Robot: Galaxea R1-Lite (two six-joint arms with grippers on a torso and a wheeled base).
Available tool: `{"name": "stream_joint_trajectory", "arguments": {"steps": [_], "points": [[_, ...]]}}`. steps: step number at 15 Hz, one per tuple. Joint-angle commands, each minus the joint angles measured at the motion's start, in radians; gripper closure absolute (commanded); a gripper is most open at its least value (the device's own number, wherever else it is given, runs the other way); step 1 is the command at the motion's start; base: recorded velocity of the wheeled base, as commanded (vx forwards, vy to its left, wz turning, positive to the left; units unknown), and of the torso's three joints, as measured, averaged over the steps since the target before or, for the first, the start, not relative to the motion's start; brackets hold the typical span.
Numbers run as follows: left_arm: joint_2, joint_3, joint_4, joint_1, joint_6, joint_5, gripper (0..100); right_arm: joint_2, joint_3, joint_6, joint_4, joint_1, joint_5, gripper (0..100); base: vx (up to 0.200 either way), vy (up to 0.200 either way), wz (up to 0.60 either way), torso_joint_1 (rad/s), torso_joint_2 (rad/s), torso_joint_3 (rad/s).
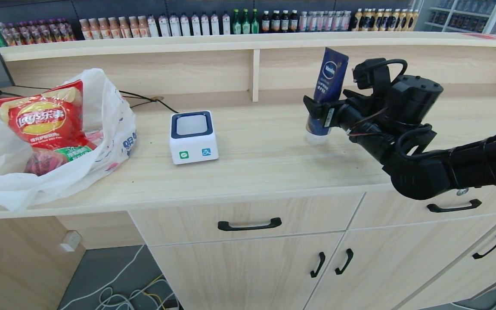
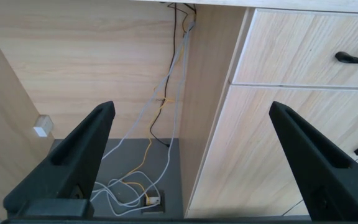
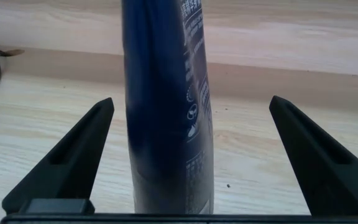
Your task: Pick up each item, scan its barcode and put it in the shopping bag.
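- You are holding your right gripper [image 1: 317, 113] with its fingers spread wide, one on each side of the dark blue tube [image 1: 328, 77]. In the right wrist view, neither finger is touching it.
- The tube is standing upright on its white cap [image 1: 317, 137] between those fingers, resting on the wooden counter [image 1: 265, 168].
- To the gripper's left along the counter, well apart from it, the white scanner [image 1: 193, 137] is sitting with its window facing up.
- Farther left, beyond the scanner, the white shopping bag [image 1: 110, 116] is lying open, and a red chip packet [image 1: 43, 118] is sticking out of it.
- Your left gripper [image 2: 191, 112] is hanging with its fingers wide and nothing between them. It is facing the cabinet front [image 2: 278, 143], and cables [image 2: 142, 180] are lying on the floor beyond it.
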Motion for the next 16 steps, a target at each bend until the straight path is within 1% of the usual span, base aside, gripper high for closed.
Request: {"name": "stream_joint_trajectory", "arguments": {"steps": [1, 9, 10, 16], "points": [[0.0, 0.0, -0.001, 0.0, 0.0, 0.0, 0, 0.011, -0.002, -0.001, -0.003, -0.001, -0.001, 0, 0.0, 0.0, 0.0, 0.0, 0.0, 0.0], [0.0, 0.0, -0.001, 0.0, 0.0, 0.0, 0, 0.035, 0.002, 0.0, -0.012, -0.007, -0.001, 0, 0.0, 0.0, 0.0, 0.0, 0.0, 0.0], [0.0, 0.0, -0.001, 0.0, 0.0, 0.0, 0, 0.037, 0.005, 0.002, -0.016, -0.007, -0.001, 100, 0.0, 0.0, 0.0, 0.0, 0.0, 0.0], [0.0, 0.0, -0.001, 0.0, 0.0, 0.0, 0, 0.032, 0.019, 0.008, -0.026, -0.012, -0.001, 100, 0.0, 0.0, 0.0, 0.0, 0.0, 0.0]]}}
